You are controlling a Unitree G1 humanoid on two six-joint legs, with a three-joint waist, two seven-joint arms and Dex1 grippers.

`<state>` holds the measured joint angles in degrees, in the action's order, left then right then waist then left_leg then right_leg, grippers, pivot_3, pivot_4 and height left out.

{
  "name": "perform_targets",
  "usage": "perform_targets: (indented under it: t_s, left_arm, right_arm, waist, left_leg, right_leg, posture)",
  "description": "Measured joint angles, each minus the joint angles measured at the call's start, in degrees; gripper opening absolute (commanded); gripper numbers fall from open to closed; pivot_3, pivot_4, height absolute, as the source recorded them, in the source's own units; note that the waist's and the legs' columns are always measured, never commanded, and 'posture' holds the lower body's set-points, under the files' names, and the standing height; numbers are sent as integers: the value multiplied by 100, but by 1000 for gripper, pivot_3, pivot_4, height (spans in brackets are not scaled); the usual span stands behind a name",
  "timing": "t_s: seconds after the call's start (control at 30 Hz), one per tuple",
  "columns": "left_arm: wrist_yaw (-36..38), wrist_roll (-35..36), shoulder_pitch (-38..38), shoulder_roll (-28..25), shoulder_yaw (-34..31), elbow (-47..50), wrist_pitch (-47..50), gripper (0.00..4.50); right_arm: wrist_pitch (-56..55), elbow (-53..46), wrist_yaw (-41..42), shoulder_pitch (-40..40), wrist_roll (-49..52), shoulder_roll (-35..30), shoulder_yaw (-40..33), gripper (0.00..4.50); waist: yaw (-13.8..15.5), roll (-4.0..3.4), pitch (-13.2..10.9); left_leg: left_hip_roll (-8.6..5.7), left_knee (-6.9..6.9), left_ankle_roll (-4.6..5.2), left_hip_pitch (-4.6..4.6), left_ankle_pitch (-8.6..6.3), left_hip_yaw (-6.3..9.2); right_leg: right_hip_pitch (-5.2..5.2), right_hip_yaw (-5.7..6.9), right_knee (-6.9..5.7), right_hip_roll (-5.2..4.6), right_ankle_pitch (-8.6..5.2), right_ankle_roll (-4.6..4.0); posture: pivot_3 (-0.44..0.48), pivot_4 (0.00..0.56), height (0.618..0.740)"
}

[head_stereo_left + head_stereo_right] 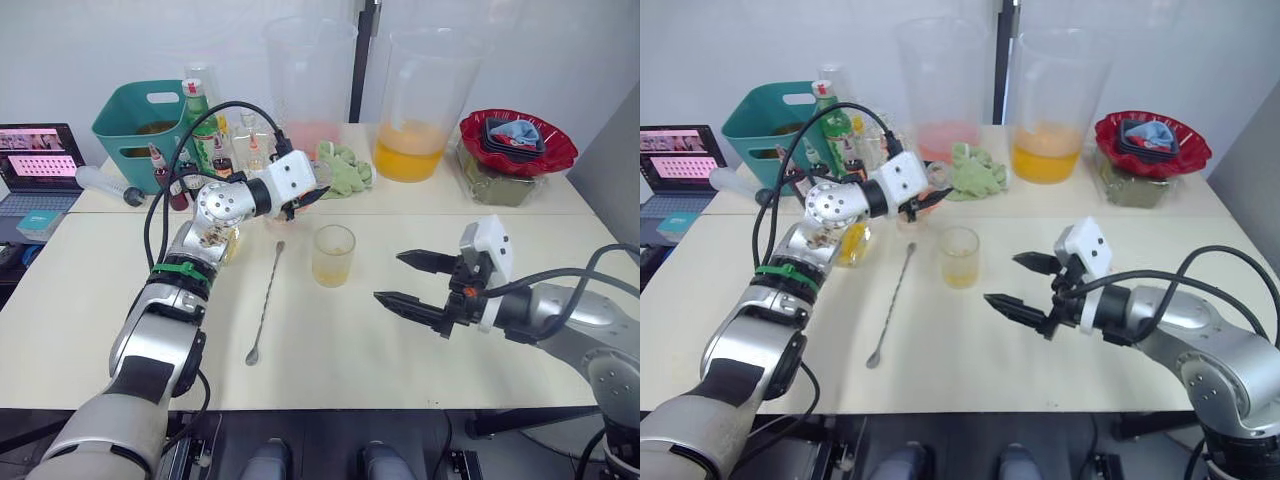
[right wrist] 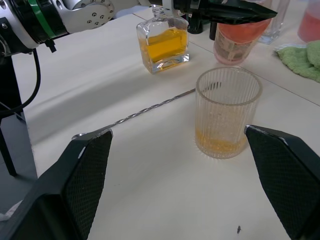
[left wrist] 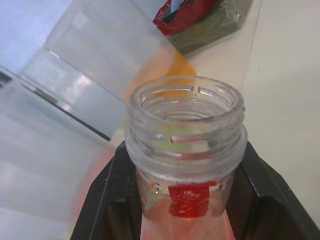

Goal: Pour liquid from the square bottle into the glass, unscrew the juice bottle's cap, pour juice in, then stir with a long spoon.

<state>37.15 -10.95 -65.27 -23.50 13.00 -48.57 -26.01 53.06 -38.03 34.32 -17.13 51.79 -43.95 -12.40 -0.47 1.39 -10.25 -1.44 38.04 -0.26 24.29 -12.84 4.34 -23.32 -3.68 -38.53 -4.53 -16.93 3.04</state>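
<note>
juice bottle (image 3: 185,165) uncapped, held tilted in the left gripper behind the ribbed glass (image 1: 333,256); long spoon (image 1: 266,300) flat beside it; square bottle (image 2: 163,46) upright.

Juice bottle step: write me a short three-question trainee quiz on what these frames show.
1. True or false: the juice bottle held by the left gripper has its cap on.
2. Which lies flat on the table? A) the long spoon B) the glass C) the square bottle
3. Fill in: the right gripper holds ____.

Key: 1 false, the threaded neck is bare. 2 A. 3 nothing; its fingers are spread apart beside the glass.
</note>
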Motion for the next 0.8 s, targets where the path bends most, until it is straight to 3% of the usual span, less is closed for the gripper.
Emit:
perform_targets:
  t_s: [0.3, 0.8]
  left_arm:
    - [-733, -980, -39, -19, 470, -596, -1303, 1626]
    - [-1986, -2096, -215, -194, 867, -856, -1818, 1626]
  right_arm:
    - [0, -216, -335, 162, 247, -93, -111, 4465]
    - [0, -236, -584, 168, 511, -255, -122, 4465]
  waist:
    - [-20, 0, 0]
    - [-22, 3, -1]
  left_leg:
    - [-2, 2, 0, 0, 0, -6]
    - [-6, 21, 1, 3, 0, -11]
  right_leg:
    - [0, 0, -6, 1, 0, 0]
    - [1, 3, -41, 0, 0, 2]
  posture:
    - [0, 150, 740]
    - [0, 150, 740]
